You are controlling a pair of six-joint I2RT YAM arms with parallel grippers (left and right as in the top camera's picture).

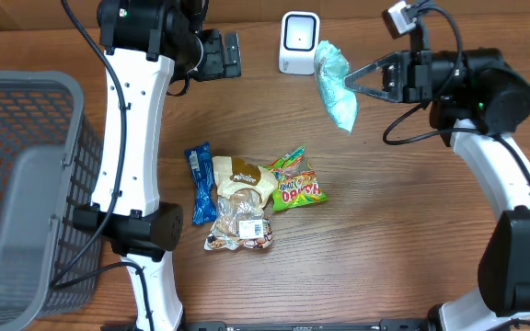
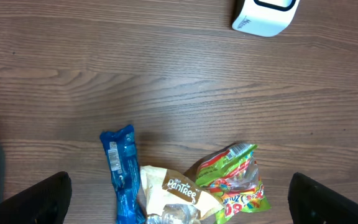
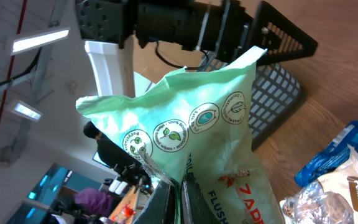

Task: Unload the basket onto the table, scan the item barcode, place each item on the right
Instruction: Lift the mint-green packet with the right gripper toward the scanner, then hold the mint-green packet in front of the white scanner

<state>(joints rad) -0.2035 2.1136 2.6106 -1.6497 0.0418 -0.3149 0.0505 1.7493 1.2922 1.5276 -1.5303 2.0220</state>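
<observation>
1. The right fingers (image 3: 194,205) are pressed together on the lower edge of a mint-green pouch (image 1: 337,87), pinching it. The left fingers (image 2: 36,202) stand spread wide with nothing between them.
2. The pouch hangs tilted in the air above the counter (image 1: 412,230), just right of the white scanner (image 1: 299,41) at the far edge. Whether the pouch touches the scanner cannot be told.
3. It is crinkled pale green film with a row of round seals and red lettering below them.
4. In front of the scanner and across the right half, the wood lies bare.
5. A snack pile sits mid-counter, well apart from the pouch:
   - a blue wrapper (image 1: 199,184);
   - a beige bag (image 2: 179,193);
   - a green candy bag (image 1: 294,181);
   - a clear bag (image 1: 239,225).
6. A grey mesh basket (image 1: 26,184) fills the left edge, and the left arm runs beside it.
7. The views differ:
   - The right wrist view alone shows the pouch's print.
   - Overhead gives the pouch as plain green, but it places the pouch against the scanner.
   - The left wrist view catches only the scanner's near end, most of the pile and the basket's edge.
</observation>
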